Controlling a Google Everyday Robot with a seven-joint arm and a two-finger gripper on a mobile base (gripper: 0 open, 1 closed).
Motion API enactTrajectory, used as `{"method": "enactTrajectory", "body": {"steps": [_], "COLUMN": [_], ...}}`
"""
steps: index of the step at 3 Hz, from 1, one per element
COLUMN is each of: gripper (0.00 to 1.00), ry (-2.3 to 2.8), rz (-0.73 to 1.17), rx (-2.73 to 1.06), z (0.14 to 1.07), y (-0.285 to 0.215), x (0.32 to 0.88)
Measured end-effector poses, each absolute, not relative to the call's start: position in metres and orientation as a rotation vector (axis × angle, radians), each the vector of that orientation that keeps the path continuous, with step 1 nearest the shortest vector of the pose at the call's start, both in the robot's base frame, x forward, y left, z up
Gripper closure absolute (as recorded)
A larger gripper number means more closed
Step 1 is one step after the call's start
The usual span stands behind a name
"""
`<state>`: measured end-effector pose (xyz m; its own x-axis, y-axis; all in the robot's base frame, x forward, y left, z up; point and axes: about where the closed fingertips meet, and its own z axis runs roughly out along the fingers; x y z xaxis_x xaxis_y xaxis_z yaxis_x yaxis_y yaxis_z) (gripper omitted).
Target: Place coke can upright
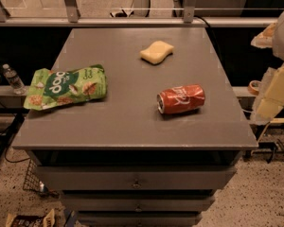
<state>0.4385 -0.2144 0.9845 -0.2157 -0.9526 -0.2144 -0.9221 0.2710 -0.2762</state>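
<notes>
The coke can (181, 99) lies on its side on the counter (132, 124), in the counter's right front part as the camera sees it, well in from both edges. Its body is red with white script running along its length, and the wall looks slightly dented and uneven. The silver end faces the counter's left side and a little toward its front edge; the other end points to the counter's right edge. Nothing touches the can. A yellow sponge (157, 52) with a waisted outline rests flat near the counter's back middle, well apart from the can. A green snack bag (66, 86) with white lettering lies flat on the counter's left side, one corner reaching over the left edge. Beneath the counter's front edge sit grey drawers (135, 178). A small water bottle (13, 78) stands on a lower ledge beyond the counter's left edge. The gripper (273, 96), pale and yellowish, hangs off the counter's right edge, clear of the top; it is open.
</notes>
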Motion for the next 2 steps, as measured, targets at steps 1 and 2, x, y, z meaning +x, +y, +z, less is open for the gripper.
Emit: {"method": "enactTrajectory", "body": {"steps": [1,2], "gripper": [0.00,0.00], "ry": [2.205,2.080], "rz": [-0.126,-0.125], "rx": [-1.714,-1.878], "z": [0.984,0.978], "y": [-0.214,-0.190], "x": [0.439,0.466]}}
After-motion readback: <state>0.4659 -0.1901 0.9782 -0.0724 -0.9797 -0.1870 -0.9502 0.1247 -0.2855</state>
